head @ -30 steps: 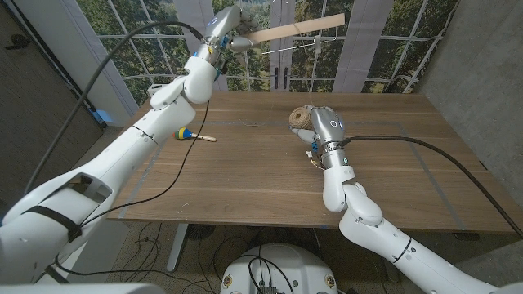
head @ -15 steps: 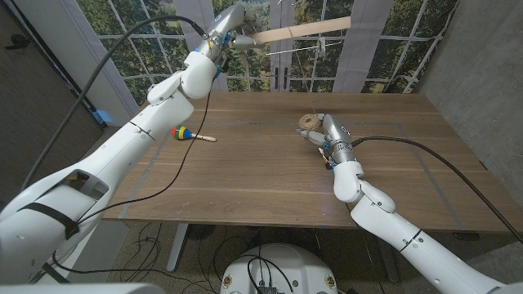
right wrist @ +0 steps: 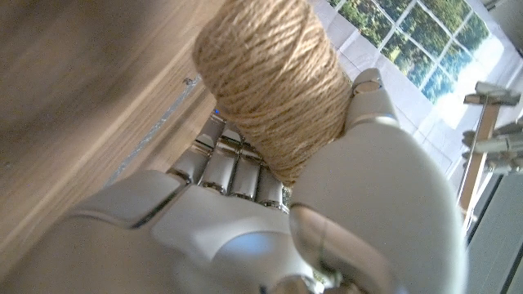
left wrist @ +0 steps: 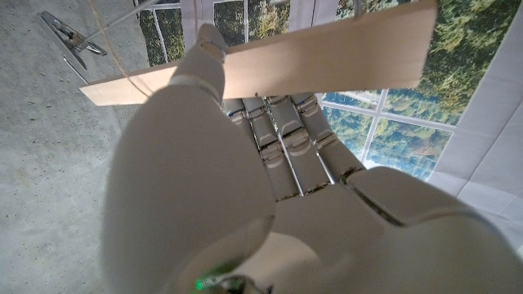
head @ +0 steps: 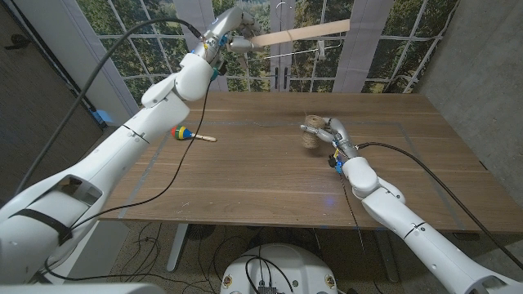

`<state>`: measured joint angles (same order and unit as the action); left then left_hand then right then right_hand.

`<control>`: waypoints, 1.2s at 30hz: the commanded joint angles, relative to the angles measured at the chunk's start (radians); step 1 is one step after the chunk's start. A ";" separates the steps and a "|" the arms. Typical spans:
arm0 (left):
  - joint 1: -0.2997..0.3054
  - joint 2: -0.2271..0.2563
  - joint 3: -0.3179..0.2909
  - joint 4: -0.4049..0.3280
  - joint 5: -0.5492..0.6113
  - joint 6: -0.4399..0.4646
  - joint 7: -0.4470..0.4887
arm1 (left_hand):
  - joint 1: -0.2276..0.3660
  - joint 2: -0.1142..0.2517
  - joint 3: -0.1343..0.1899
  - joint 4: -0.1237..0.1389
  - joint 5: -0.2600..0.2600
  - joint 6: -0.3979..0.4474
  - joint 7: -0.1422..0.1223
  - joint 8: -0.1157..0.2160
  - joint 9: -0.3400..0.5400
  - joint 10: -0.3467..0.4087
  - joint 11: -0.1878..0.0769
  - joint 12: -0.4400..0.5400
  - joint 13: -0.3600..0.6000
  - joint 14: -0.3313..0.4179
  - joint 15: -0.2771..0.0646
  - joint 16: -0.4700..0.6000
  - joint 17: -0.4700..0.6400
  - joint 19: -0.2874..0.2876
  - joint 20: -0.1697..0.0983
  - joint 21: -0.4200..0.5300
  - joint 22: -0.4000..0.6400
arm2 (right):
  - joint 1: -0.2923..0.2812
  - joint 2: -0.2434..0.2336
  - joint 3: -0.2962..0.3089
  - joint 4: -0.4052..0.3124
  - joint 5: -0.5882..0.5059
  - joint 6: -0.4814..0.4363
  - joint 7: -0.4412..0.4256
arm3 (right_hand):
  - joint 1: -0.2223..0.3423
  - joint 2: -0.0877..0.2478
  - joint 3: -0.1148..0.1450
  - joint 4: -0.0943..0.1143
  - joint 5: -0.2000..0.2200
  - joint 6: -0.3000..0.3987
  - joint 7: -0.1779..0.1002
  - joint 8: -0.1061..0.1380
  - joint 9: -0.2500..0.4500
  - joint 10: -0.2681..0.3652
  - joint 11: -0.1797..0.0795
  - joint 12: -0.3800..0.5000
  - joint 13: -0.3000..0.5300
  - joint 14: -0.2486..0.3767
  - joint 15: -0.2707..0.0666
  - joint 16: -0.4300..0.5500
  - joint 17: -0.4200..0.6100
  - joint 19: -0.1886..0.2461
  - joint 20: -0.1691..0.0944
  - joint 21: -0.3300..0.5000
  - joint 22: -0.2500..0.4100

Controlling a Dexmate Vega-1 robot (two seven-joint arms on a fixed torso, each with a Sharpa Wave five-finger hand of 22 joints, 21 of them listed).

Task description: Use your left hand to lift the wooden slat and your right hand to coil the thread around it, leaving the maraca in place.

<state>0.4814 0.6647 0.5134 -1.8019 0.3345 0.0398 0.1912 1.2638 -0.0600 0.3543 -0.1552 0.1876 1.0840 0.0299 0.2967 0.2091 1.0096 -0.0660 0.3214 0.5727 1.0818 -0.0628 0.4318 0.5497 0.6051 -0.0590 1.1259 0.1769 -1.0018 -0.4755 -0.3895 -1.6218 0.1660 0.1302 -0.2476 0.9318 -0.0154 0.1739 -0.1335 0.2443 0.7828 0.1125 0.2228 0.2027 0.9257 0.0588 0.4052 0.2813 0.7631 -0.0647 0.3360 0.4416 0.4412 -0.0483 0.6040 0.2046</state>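
So the lifting part looks done — the left hand [head: 231,33] has the wooden slat [head: 304,33] pinched at one end and held high over the far edge of the tabletop [head: 245,175], the rest of the slat sticking out toward the right. The right hand [head: 330,133] is down low near the tabletop, fingers wrapped around a spool of jute thread [head: 310,134], so I'd say we're mid-coiling. There's a metal clothes hanger with clips hanging by the slat, though from the head view I can't really tell whether the thread runs taut all the way down to the spool. Next move probably calls for bringing the spool up and circling the slat's free end while the left hand keeps it steady. The maraca [head: 187,133] lies on the tabletop under the left arm, well apart from both hands — fine where it is.
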 commanded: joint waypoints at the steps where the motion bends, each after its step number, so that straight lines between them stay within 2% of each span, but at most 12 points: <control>1: 0.033 0.016 -0.022 -0.030 -0.018 0.005 0.003 | 0.165 0.172 0.004 0.005 0.005 0.009 -0.002 0.000 0.026 0.005 -0.001 -0.004 0.005 0.136 -0.165 -0.003 0.002 -0.007 -0.065 0.009 0.001 | 0.035 0.039 0.053 0.137 0.433 0.209 0.191 | 0.173 0.191 0.053 0.060 0.006 0.320 -0.184 -0.003 0.001 0.120 -0.105 0.008 0.004 0.019 -0.155 0.015 0.009 0.001 -0.030 0.011 0.001; 12: 0.056 0.028 -0.038 -0.054 -0.046 -0.014 -0.005 | 0.166 0.172 0.005 0.005 0.005 0.009 -0.002 -0.001 0.026 0.007 0.000 -0.006 0.007 0.138 -0.166 -0.006 0.003 -0.009 -0.065 0.012 0.001 | 0.048 0.040 0.059 0.111 0.472 0.222 0.162 | 0.177 0.193 0.052 0.061 0.007 0.320 -0.180 -0.004 0.002 0.129 -0.100 0.012 0.009 0.046 -0.155 0.029 0.020 0.010 -0.035 0.020 0.001; 15: 0.063 0.028 -0.053 -0.036 -0.108 -0.066 -0.023 | 0.166 0.172 0.005 0.005 0.005 0.010 -0.001 -0.001 0.026 0.007 0.000 -0.007 0.007 0.139 -0.166 -0.006 0.003 -0.010 -0.065 0.012 0.001 | 0.055 0.034 0.055 0.100 0.470 0.215 0.156 | 0.180 0.193 0.053 0.060 0.008 0.323 -0.177 -0.003 0.003 0.129 -0.100 0.013 0.010 0.050 -0.157 0.031 0.022 0.012 -0.037 0.022 0.001; 16: 0.065 0.026 -0.052 -0.019 -0.096 -0.102 0.002 | 0.165 0.173 0.004 0.005 0.005 0.010 -0.001 -0.001 0.026 0.007 0.000 -0.008 0.006 0.139 -0.166 -0.006 0.003 -0.010 -0.065 0.012 0.001 | 0.057 0.033 0.053 0.095 0.467 0.211 0.151 | 0.180 0.193 0.052 0.061 0.008 0.323 -0.177 -0.003 0.003 0.130 -0.099 0.013 0.010 0.052 -0.156 0.032 0.023 0.013 -0.037 0.023 0.001; 18: 0.078 0.026 -0.057 -0.028 -0.083 -0.096 0.020 | 0.165 0.172 0.004 0.005 0.005 0.013 -0.001 0.000 0.026 0.008 -0.001 -0.008 0.007 0.139 -0.166 -0.007 0.004 -0.010 -0.064 0.013 0.001 | 0.061 0.029 0.049 0.084 0.459 0.203 0.140 | 0.180 0.193 0.052 0.061 0.008 0.321 -0.178 -0.004 0.003 0.130 -0.105 0.013 0.011 0.052 -0.155 0.031 0.023 0.011 -0.037 0.024 0.001; 20: 0.077 0.017 -0.068 0.005 -0.172 -0.156 -0.022 | 0.166 0.172 0.004 0.004 0.006 0.016 0.002 0.000 0.026 0.010 0.001 -0.009 0.005 0.139 -0.166 -0.007 0.004 -0.011 -0.064 0.014 0.001 | 0.070 0.029 0.045 0.084 0.459 0.206 0.145 | 0.181 0.193 0.053 0.061 0.009 0.321 -0.177 -0.004 0.003 0.132 -0.103 0.014 0.012 0.055 -0.156 0.032 0.024 0.012 -0.037 0.025 0.001; 22: 0.081 0.012 -0.075 0.001 -0.211 -0.143 -0.045 | 0.166 0.172 0.004 0.004 0.006 0.017 0.002 0.001 0.026 0.013 0.003 -0.010 0.004 0.141 -0.166 -0.007 0.005 -0.011 -0.064 0.015 0.002 | 0.077 0.029 0.041 0.079 0.452 0.202 0.138 | 0.181 0.192 0.052 0.062 0.008 0.321 -0.176 -0.004 0.003 0.132 -0.102 0.014 0.013 0.055 -0.154 0.031 0.025 0.011 -0.037 0.026 0.001; 24: 0.074 0.009 -0.080 0.029 -0.272 -0.185 -0.085 | 0.167 0.172 0.004 0.004 0.006 0.017 0.004 0.000 0.026 0.013 0.002 -0.010 0.004 0.143 -0.166 -0.007 0.005 -0.011 -0.064 0.016 0.002 | 0.087 0.028 0.037 0.080 0.448 0.199 0.139 | 0.182 0.192 0.052 0.062 0.009 0.322 -0.176 -0.004 0.003 0.131 -0.099 0.014 0.014 0.056 -0.155 0.030 0.025 0.012 -0.037 0.027 0.001; 27: 0.076 0.004 -0.092 0.038 -0.367 -0.195 -0.140 | 0.167 0.171 0.004 0.003 0.006 0.014 0.003 -0.001 0.026 0.012 0.003 -0.010 0.006 0.145 -0.166 -0.007 0.006 -0.011 -0.065 0.017 0.002 | 0.102 0.029 0.031 0.080 0.442 0.193 0.136 | 0.181 0.193 0.052 0.064 0.009 0.322 -0.176 -0.005 0.004 0.131 -0.102 0.014 0.015 0.056 -0.153 0.029 0.026 0.011 -0.037 0.029 0.002; 29: 0.074 0.002 -0.096 0.054 -0.412 -0.214 -0.168 | 0.168 0.171 0.004 0.003 0.006 0.015 0.005 -0.001 0.027 0.013 0.003 -0.010 0.008 0.146 -0.166 -0.007 0.006 -0.011 -0.065 0.018 0.002 | 0.112 0.030 0.028 0.081 0.439 0.188 0.133 | 0.182 0.193 0.052 0.065 0.009 0.323 -0.176 -0.005 0.004 0.131 -0.096 0.014 0.015 0.057 -0.153 0.028 0.026 0.011 -0.037 0.031 0.002; 31: 0.069 0.002 -0.099 0.068 -0.459 -0.224 -0.204 | 0.168 0.171 0.004 0.003 0.006 0.014 0.005 -0.002 0.027 0.012 0.007 -0.011 0.009 0.146 -0.166 -0.007 0.007 -0.010 -0.065 0.019 0.002 | 0.122 0.029 0.025 0.083 0.436 0.184 0.133 | 0.182 0.192 0.052 0.065 0.009 0.324 -0.176 -0.004 0.004 0.130 -0.102 0.014 0.016 0.058 -0.154 0.028 0.027 0.011 -0.037 0.032 0.002; 36: 0.074 0.004 -0.104 0.076 -0.509 -0.227 -0.225 | 0.169 0.171 0.004 0.003 0.007 0.015 0.009 -0.003 0.027 0.010 0.009 -0.011 0.013 0.150 -0.166 -0.007 0.008 -0.009 -0.063 0.023 0.003 | 0.144 0.029 0.019 0.086 0.432 0.167 0.127 | 0.183 0.192 0.052 0.066 0.009 0.324 -0.176 -0.005 0.004 0.132 -0.103 0.014 0.017 0.058 -0.153 0.025 0.027 0.010 -0.036 0.034 0.002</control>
<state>0.5519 0.6726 0.4307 -1.7695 0.0019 -0.1366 0.0635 1.2925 -0.0314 0.3543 -0.1552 0.1894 1.0885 0.0205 0.2928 0.2295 1.0148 -0.0606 0.3136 0.5819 1.1322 -0.1235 0.4240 0.5542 0.6000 -0.0537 1.1434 0.1770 -0.9009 -0.4447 -0.3563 -1.5364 0.6077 0.3234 -0.1107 0.9318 -0.0154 0.1698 -0.1294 0.2478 0.7882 0.1178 0.2158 0.2025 0.9371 0.0658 0.4110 0.2960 0.7810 -0.0537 0.3599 0.4666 0.4450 -0.0445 0.6349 0.2047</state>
